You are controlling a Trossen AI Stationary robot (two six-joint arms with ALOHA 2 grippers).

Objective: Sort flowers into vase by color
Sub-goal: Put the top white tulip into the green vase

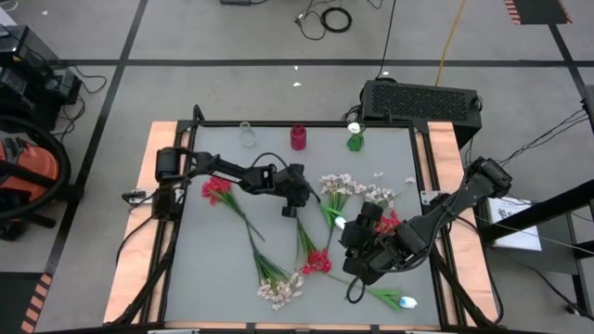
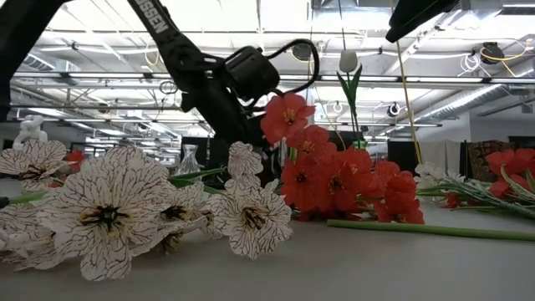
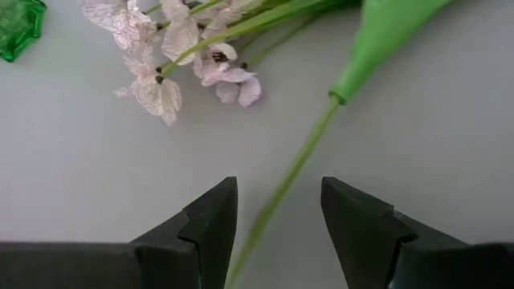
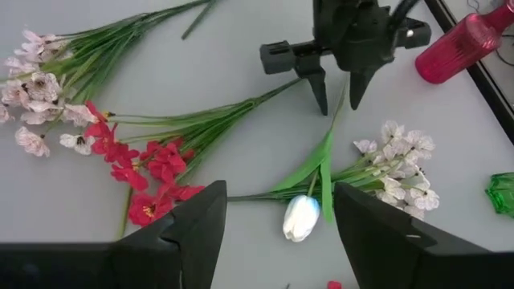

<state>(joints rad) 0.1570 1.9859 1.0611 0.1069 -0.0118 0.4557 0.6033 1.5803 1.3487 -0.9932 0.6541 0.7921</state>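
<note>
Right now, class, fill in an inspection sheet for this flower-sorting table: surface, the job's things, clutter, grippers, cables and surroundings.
Surface: grey table top with orange side strips.
Job's things: artificial red-bloomed stems, pale pinkish-white blossom clusters and white tulip bud lying loose; clear glass vase, magenta vase and green glass vase along the far edge, with no flowers seen in them except a white tulip in the green one.
Clutter: nothing seen.
Grippers: left gripper open, straddling a green stem; right gripper open, above the tulip.
Cables: black cable coil and yellow lead on the floor.
Surroundings: black box behind table; orange-and-black vacuum at left.
</note>
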